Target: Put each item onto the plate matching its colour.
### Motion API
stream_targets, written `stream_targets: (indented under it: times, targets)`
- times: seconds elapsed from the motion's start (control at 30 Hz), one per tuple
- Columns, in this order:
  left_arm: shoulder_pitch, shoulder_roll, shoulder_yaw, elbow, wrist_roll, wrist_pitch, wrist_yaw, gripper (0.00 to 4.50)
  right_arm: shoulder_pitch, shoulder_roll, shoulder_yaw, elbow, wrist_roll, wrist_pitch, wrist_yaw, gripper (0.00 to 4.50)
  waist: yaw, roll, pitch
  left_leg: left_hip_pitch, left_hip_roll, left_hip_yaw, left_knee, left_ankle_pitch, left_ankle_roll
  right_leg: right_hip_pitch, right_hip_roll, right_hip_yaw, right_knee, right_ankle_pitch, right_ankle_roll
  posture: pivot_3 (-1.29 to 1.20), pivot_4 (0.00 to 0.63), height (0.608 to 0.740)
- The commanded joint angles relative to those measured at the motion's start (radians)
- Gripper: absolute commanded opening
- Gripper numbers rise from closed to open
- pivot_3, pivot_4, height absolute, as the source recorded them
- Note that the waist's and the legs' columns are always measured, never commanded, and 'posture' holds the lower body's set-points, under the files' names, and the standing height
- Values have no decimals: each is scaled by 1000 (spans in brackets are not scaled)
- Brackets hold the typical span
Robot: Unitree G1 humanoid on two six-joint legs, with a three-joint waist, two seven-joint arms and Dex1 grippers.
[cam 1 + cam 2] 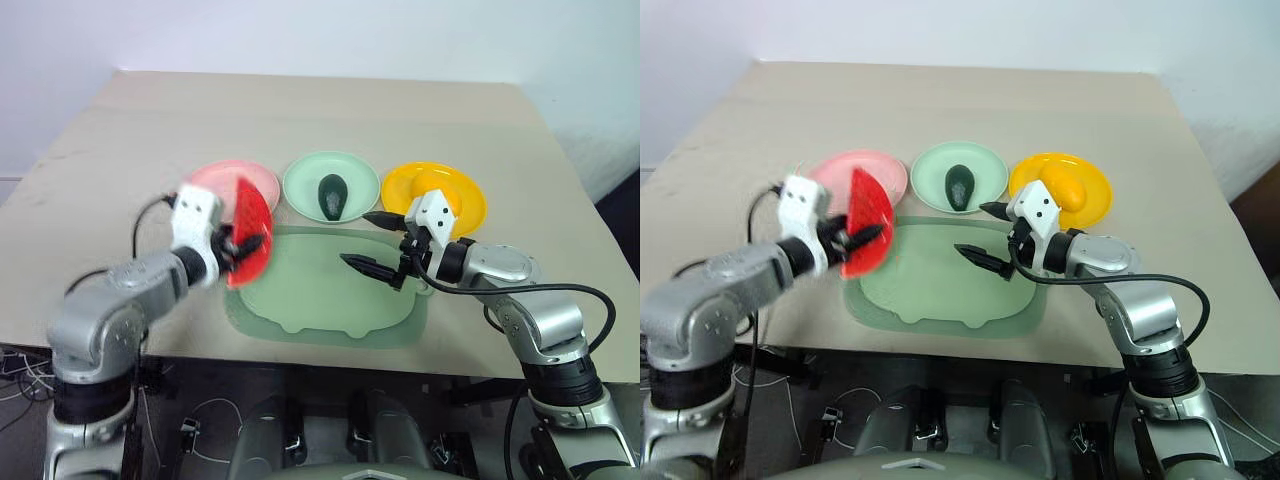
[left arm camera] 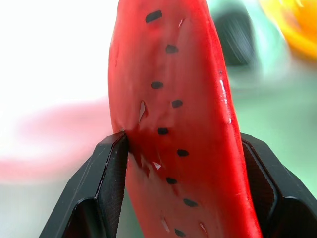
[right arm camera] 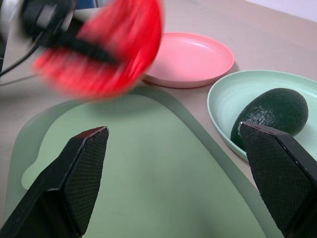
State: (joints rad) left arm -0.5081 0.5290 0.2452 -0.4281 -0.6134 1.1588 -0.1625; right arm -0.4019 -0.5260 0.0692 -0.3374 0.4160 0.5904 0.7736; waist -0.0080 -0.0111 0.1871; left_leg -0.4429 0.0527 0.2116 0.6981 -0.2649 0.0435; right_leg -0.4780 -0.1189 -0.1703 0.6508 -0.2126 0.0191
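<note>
My left gripper (image 1: pixel 245 244) is shut on the red watermelon wedge (image 1: pixel 248 232), holding it in the air over the near edge of the pink plate (image 1: pixel 232 183); its dark seeds show between the black fingers (image 2: pixel 106 183). The dark green avocado (image 1: pixel 332 194) lies on the mint green plate (image 1: pixel 331 185). A yellow fruit (image 1: pixel 1072 187) rests on the yellow plate (image 1: pixel 435 196), partly behind my right hand. My right gripper (image 1: pixel 368 240) stands open and empty over the far right part of the green mat (image 1: pixel 325 290).
The three plates stand in a row behind the large translucent green mat at the table's near edge. The beige table (image 1: pixel 320 110) stretches bare beyond them. Cables hang under the near edge.
</note>
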Motion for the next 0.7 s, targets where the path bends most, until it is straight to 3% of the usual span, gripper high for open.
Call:
stream_targets:
  times: [0.03,0.1,0.17,0.37,0.53,0.7]
  targets:
    - [-87,18,47,120,57,-72,16,2698,-6,7,-13,-23,14,-15,-4,4500,-2,0,0,0,0,0,0,0,1,0,0,0,0,0,0,0,150,696]
    - [-138,33,17,236,105,-136,-4,2698,-8,11,-9,-20,11,-18,-8,4500,-3,0,0,0,0,0,0,-1,1,0,1,0,0,0,0,0,150,696]
    - [-110,-15,-30,258,144,-226,-6,2698,-14,18,-4,-12,3,-23,-14,4500,-5,0,0,0,0,0,0,0,1,-1,1,0,1,0,0,0,150,696]
    - [-175,-82,-27,505,216,-373,-3,2698,-30,26,-4,5,-8,-30,-23,4500,-3,-1,0,0,0,1,1,0,1,0,1,0,1,0,1,0,150,696]
    - [-274,-83,-28,779,281,-515,-11,2698,-34,24,-11,12,-15,-33,-30,4500,-3,-1,0,0,0,1,1,0,1,0,0,0,1,0,1,0,150,696]
    - [-331,-100,-19,925,281,-561,-52,2698,-34,23,-16,0,-14,-23,-37,4500,-5,-1,0,0,0,1,1,0,1,-1,0,0,2,0,1,0,150,696]
